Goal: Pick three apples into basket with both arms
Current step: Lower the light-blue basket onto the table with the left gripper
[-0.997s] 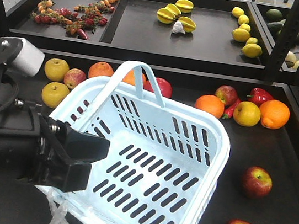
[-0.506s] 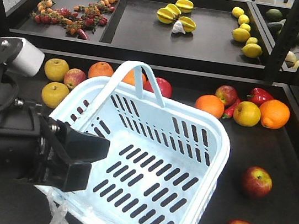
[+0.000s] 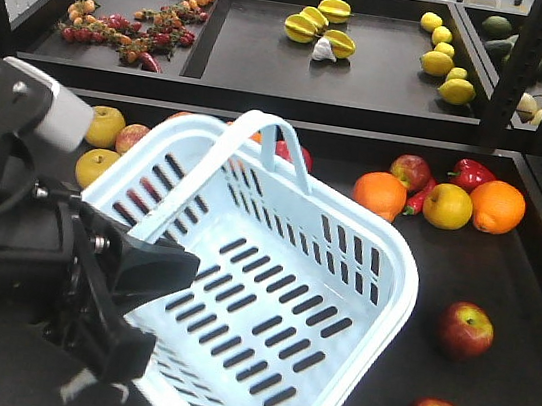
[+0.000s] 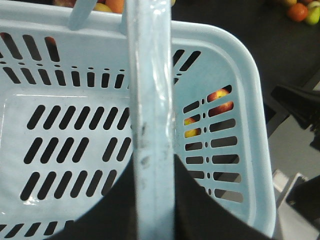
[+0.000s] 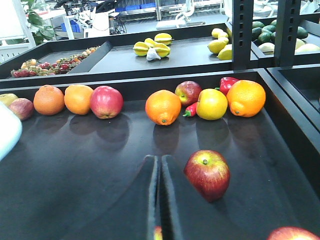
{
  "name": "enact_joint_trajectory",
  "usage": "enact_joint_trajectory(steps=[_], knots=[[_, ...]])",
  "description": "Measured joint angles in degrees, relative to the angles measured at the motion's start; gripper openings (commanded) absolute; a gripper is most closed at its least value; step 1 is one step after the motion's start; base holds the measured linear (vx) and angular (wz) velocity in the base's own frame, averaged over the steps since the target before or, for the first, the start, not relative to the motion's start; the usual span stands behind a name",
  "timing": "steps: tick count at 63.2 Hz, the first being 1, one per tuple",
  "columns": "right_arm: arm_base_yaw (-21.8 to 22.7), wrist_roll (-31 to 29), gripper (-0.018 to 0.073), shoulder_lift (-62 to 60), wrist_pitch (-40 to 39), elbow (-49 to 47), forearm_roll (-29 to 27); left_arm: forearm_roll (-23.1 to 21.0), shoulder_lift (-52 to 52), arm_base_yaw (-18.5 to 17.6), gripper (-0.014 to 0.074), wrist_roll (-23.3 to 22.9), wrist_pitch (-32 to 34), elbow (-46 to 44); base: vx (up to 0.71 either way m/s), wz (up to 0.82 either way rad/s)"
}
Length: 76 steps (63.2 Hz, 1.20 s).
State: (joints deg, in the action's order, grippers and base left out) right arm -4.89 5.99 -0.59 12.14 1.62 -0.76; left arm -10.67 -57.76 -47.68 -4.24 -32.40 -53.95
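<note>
Three apples (image 3: 465,329) sit on shelf (image 3: 512,287) R of tilted basket (image 3: 383,269), front cam; L gripper (image 3: 160,309) at its near rim. L wrist: I see jaws clamped on basket bar. R wrist: R gripper (image 5: 159,192) all but closed, empty, apple beside.

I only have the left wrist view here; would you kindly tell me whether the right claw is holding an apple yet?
Observer: No, the right claw is shut and empty.
Operator: Thank you. Is an apple near it?
Observer: Yes, one red apple lies just ahead, slightly to the right in the right wrist view.
Operator: And is the basket level?
Observer: No, the front view shows the basket tilted, gripped at its near side by the left claw.
</note>
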Motion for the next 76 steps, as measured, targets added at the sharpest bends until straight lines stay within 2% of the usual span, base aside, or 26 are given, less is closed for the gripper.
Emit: enact_joint_trajectory(steps=[11, 17, 37, 50, 55, 61, 71, 76], knots=[[0.0, -0.4, -0.0004, 0.0, -0.9, 0.0, 0.1, 0.0, -2.1, 0.0, -0.0007, 14.7, 0.1, -0.4, 0.0, 0.0], [0.0, -1.2, -0.0004, 0.0, -2.0, 0.0, 0.1, 0.0, -4.8, 0.0, -0.0007, 19.5, -1.0, -2.0, 0.0, 0.0], [0.0, -1.5, -0.0004, 0.0, -2.1, 0.0, -0.5, 0.0, -18.4, 0.9, -0.0007, 28.9, -5.7, -17.2, 0.0, 0.0], [0.0, -1.5, -0.0004, 0.0, -2.1, 0.0, -2.8, -0.4, -28.3, 6.8, -0.0007, 34.4, -12.3, -28.0, 0.0, 0.0], [0.0, -1.5, -0.0004, 0.0, -2.5, 0.0, -4.0, -2.1, -31.8, 9.1, -0.0007, 36.8, -14.5, -30.5, 0.0, 0.0], [0.0, -1.5, -0.0004, 0.0, -4.2, 0.0, -8.0, -6.6, -35.9, 11.7, -0.0007, 41.3, -15.5, -32.8, 0.0, 0.0], [0.0, -1.4, -0.0004, 0.0, -6.5, 0.0, -16.0, -16.5, -41.2, 12.8, -0.0007, 49.0, -15.4, -34.3, 0.0, 0.0], [0.0, -1.4, -0.0004, 0.0, -6.5, 0.0, -18.5, -19.1, -43.2, 12.9, -0.0007, 51.5, -14.6, -34.4, 0.0, 0.0]])
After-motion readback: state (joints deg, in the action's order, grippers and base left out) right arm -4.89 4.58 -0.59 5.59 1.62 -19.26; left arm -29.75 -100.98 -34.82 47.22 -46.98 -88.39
